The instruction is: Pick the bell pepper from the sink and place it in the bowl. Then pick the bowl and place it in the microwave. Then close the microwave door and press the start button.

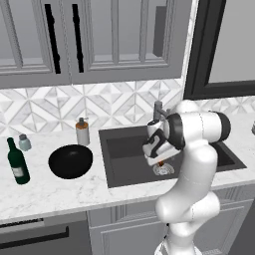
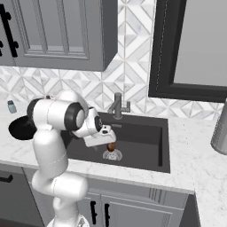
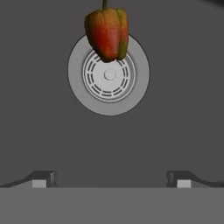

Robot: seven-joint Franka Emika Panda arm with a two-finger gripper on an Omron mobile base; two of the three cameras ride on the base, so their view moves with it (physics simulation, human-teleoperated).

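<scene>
Item: bell pepper, lying in sink on the round drain
Gripper: jaws spread wide, empty, hovering above the basin floor, short of the pepper
Risk: rounded pepper may roll off the drain if one finger nudges it first; descending as aimed would likely miss
Views: hand view shows the offset; left base view shows bowl on the counter left of the sink, still empty

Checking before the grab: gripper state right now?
Gripper: open, holding nothing, above the sink floor, short of the bell pepper.
</scene>
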